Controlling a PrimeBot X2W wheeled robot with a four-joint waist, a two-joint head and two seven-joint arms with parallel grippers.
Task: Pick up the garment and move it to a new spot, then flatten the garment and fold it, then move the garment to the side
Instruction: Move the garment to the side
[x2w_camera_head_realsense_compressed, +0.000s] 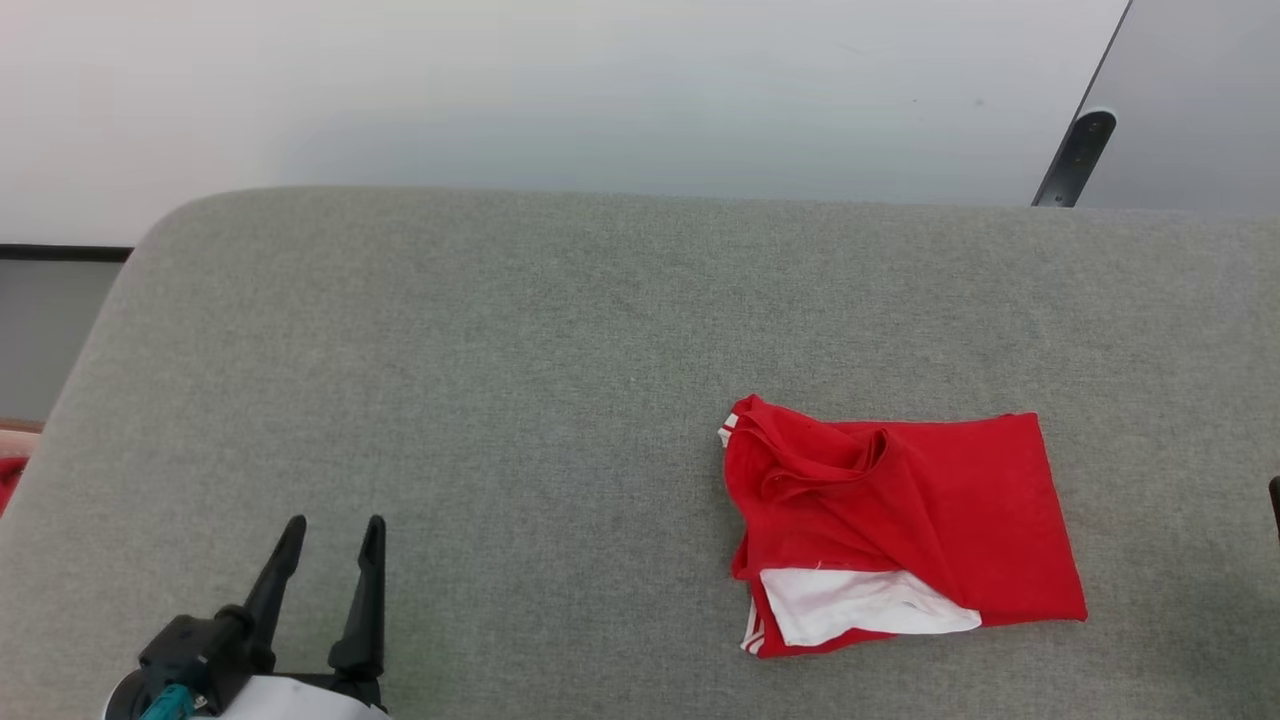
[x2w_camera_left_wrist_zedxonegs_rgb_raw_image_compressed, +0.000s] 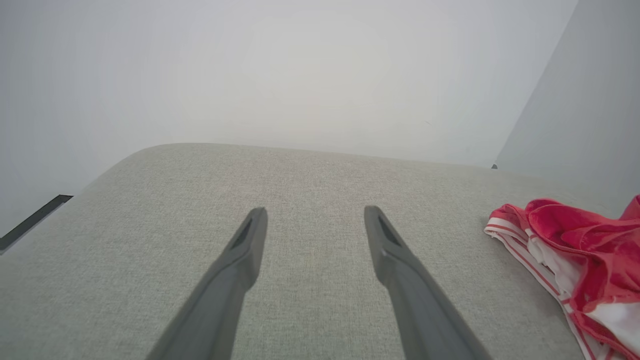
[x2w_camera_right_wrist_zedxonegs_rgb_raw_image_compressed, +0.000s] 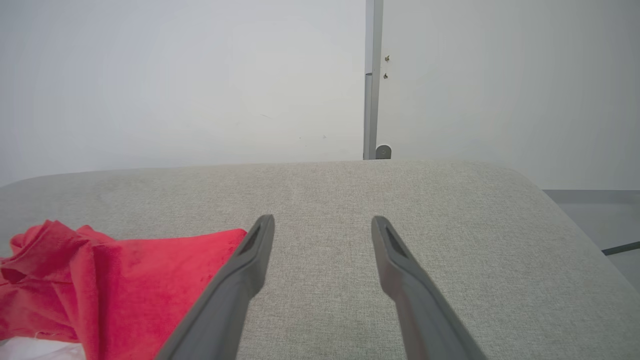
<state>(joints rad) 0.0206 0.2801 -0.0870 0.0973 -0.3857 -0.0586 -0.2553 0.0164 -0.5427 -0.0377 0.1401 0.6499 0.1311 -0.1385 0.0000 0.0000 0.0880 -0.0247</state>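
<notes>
The garment (x2w_camera_head_realsense_compressed: 900, 525) lies folded in a rough rectangle on the grey cushion (x2w_camera_head_realsense_compressed: 500, 380), right of centre, red with a white panel at its near edge and striped trim at its left corners. My left gripper (x2w_camera_head_realsense_compressed: 335, 535) stands open at the lower left, well away from it, nothing between its fingers. From the left wrist the garment (x2w_camera_left_wrist_zedxonegs_rgb_raw_image_compressed: 575, 250) sits off to the right of the open left gripper (x2w_camera_left_wrist_zedxonegs_rgb_raw_image_compressed: 315, 215). My right gripper (x2w_camera_right_wrist_zedxonegs_rgb_raw_image_compressed: 322, 222) is open too, with the garment (x2w_camera_right_wrist_zedxonegs_rgb_raw_image_compressed: 115, 280) just left of its left finger, apart from the pads.
A pale wall rises behind the cushion, with a dark metal post (x2w_camera_head_realsense_compressed: 1075, 160) at the back right. The cushion's rounded left corner (x2w_camera_head_realsense_compressed: 150, 240) drops off to the floor. A scrap of plain red cloth (x2w_camera_head_realsense_compressed: 8, 480) shows beyond the left edge.
</notes>
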